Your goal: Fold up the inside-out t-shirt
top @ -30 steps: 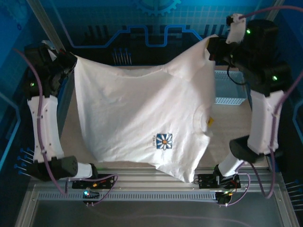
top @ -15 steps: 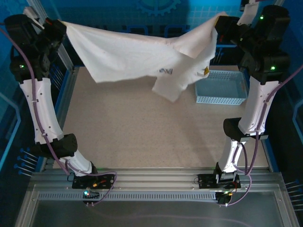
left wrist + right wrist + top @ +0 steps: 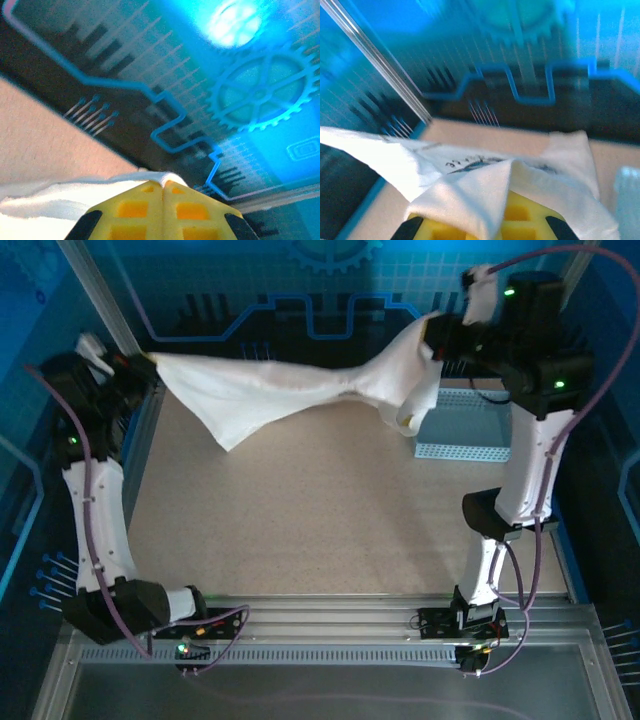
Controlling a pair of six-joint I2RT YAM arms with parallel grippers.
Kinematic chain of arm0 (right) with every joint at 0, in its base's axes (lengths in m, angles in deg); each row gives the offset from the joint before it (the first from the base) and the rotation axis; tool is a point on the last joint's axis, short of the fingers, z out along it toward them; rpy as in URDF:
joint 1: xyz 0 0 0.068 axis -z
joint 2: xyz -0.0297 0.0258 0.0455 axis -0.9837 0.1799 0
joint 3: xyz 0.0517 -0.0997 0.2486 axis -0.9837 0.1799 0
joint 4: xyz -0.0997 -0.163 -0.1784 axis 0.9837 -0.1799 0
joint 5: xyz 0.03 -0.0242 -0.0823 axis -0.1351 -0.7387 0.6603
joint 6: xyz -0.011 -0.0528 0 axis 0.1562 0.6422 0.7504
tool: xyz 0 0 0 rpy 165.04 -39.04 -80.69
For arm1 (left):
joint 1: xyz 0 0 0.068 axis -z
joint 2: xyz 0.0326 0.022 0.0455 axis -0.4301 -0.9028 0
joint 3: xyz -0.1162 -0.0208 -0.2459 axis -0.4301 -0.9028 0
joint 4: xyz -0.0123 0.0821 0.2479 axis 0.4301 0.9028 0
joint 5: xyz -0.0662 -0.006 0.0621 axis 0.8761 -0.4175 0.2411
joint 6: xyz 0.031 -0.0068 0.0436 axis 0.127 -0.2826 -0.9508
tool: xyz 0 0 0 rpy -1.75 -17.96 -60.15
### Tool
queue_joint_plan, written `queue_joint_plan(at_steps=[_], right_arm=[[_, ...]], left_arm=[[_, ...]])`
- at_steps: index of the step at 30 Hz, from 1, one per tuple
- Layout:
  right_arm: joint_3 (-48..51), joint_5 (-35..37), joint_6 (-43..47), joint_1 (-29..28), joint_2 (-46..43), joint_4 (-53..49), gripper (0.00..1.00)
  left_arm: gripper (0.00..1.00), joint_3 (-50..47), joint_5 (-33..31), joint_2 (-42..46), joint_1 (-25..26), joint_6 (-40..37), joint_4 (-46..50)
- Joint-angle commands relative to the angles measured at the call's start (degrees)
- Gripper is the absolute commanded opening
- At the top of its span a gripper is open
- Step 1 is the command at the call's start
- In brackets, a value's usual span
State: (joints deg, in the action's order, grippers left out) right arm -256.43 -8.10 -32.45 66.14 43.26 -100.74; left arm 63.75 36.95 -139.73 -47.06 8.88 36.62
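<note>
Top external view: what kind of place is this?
Likely a lab robot cell: blue gear-and-circuit backdrop, aluminium rail base, beige table, with left gripper and right gripper holding the t-shirt.

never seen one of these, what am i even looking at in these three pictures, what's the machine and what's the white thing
These are two robot arms bolted side by side at the near edge of a table. The wide picture looks down from above and behind them. The other two pictures come from a small camera on each wrist, so the yellow shapes at the bottom are that arm's own fingers. The left gripper and the right gripper are each shut on one end of a white t-shirt, which hangs stretched between them over the far side of the table. A light blue perforated basket stands on the table at the far right, beside the right arm.
</note>
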Motion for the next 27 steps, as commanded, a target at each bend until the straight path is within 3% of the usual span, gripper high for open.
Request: queue_joint_plan(at_steps=[1, 3, 8, 10, 11, 13, 15, 20, 24, 27], right_arm=[[1.4, 20.2, 1.3, -7.4, -0.7, -18.8, 0.00], [4.8, 28.8, -0.3, -12.2, -3.6, -18.8, 0.00], [15.2, 36.6, -3.1, -18.6, -10.2, -18.7, 0.00], [29.1, 37.7, -4.4, -20.7, -15.9, -12.4, 0.00], [42.6, 35.8, -4.6, -20.6, -22.7, -3.6, 0.00], [70.8, 25.3, -6.8, -15.5, -37.1, 15.6, 0.00], [86.9, 19.9, -8.9, -11.0, -47.5, 24.1, 0.00], [105.9, 13.5, -13.0, -5.4, -63.3, 29.5, 0.00], [114.2, 11.9, -17.1, -4.0, -71.5, 21.7, 0.00], [119.9, 10.8, -21.9, -4.0, -76.1, 14.0, 0.00]], left_arm=[[0.00, -10.6, 3.1, 7.3, -0.4, 1.6, -8.6], [0.00, -15.2, 3.3, 11.5, -0.4, 1.1, -7.5], [0.00, -23.3, -0.1, 21.4, -0.4, -1.4, 0.9], [0.00, -27.0, -0.8, 25.0, -0.4, -0.9, 3.2], [0.00, -29.1, -0.3, 26.9, -0.4, -0.5, 3.9], [0.00, -32.5, -0.9, 29.7, -0.3, -0.2, 7.2], [0.00, -35.4, -2.7, 32.4, -0.3, 0.2, 12.1], [0.00, -43.2, -6.2, 41.1, -0.1, 2.4, 23.0], [0.00, -43.8, -12.4, 50.8, -0.1, 3.9, 38.7], [0.00, -42.9, -16.0, 50.4, 0.9, 5.9, 48.1]])
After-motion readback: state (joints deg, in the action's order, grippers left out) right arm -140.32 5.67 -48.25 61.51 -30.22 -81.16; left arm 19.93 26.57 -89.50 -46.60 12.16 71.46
